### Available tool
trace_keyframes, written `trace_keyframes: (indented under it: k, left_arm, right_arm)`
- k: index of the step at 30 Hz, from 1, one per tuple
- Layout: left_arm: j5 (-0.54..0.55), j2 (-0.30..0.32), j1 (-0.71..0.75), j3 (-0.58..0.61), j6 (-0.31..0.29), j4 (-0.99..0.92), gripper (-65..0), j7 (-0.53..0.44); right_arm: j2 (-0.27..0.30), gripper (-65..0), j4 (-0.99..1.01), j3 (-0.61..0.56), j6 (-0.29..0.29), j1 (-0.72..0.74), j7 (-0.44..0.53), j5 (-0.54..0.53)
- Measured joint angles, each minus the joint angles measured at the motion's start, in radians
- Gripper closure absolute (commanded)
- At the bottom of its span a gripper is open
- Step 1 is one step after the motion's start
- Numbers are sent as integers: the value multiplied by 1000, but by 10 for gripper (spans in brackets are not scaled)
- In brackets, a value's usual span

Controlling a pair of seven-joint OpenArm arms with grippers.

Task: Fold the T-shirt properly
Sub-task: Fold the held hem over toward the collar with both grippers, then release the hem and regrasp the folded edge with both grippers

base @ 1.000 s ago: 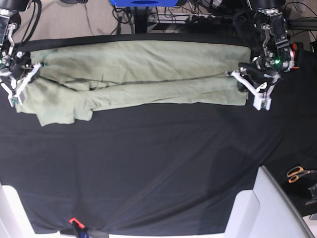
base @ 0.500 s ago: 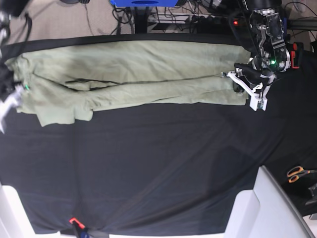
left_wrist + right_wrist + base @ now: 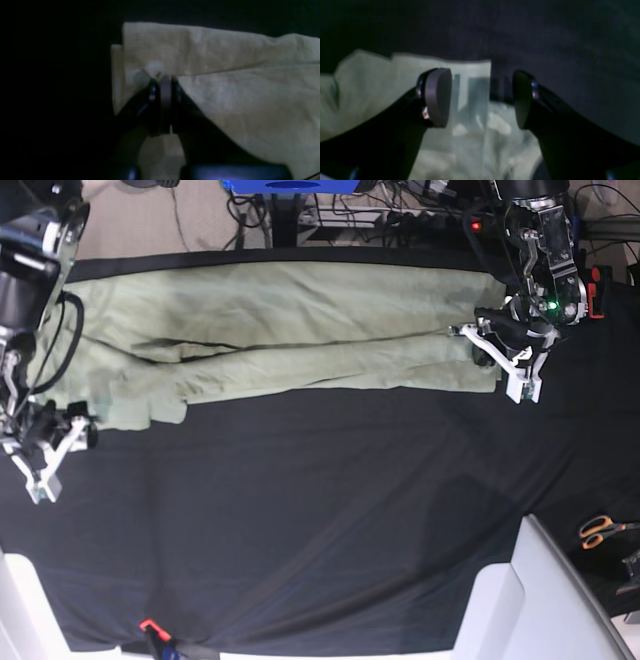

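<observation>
This looks like a robotics lab. A bench (image 3: 330, 510) covered with black cloth takes most of the base view. Behind it, at the top of the frame, many loose cables (image 3: 400, 210) lie on the floor near a blue stand (image 3: 290, 186). Orange-handled scissors (image 3: 603, 530) lie at the right edge.

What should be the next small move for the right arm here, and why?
Probably lower the right gripper onto the loose sleeve corner of the T-shirt and close. Its jaws stand open and empty just off that end, while the left gripper is shut on the opposite end, so only one end is held.
</observation>
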State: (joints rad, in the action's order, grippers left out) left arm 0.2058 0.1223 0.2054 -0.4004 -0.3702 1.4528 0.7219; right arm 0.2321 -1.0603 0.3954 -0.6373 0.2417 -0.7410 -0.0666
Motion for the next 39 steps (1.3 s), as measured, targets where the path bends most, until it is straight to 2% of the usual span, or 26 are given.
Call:
trace_keyframes:
  k: [10, 11, 12, 15, 18, 20, 23, 31, 39]
  left_arm:
    - [0, 0, 0, 0, 0, 0, 0, 0]
    - [0, 0, 0, 0, 0, 0, 0, 0]
    - [0, 0, 0, 0, 0, 0, 0, 0]
    - [0, 0, 0, 0, 0, 0, 0, 0]
    - [0, -1, 0, 1, 0, 0, 0, 0]
    - [0, 0, 0, 1, 0, 0, 0, 0]
    - [0, -2, 0, 1, 0, 0, 0, 0]
    - [3, -3, 2, 4, 0, 0, 0, 0]
    - [3, -3, 4, 5, 0, 0, 0, 0]
  right_arm:
    - [2, -351, 241, 0, 4, 36, 153, 6]
    - [2, -318, 250, 0, 4, 37, 171, 7]
    - [2, -254, 258, 0, 8, 37, 187, 8]
    - [3, -6, 271, 0, 8, 37, 195, 7]
    - [2, -23, 270, 0, 8, 37, 193, 4]
    - [2, 0, 270, 5, 8, 37, 192, 4]
    - [-5, 0, 209, 6, 6, 14, 164, 9]
    - [-35, 0, -127, 10, 1, -88, -42, 10]
    - [-66, 0, -375, 11, -1, -234, -188, 7]
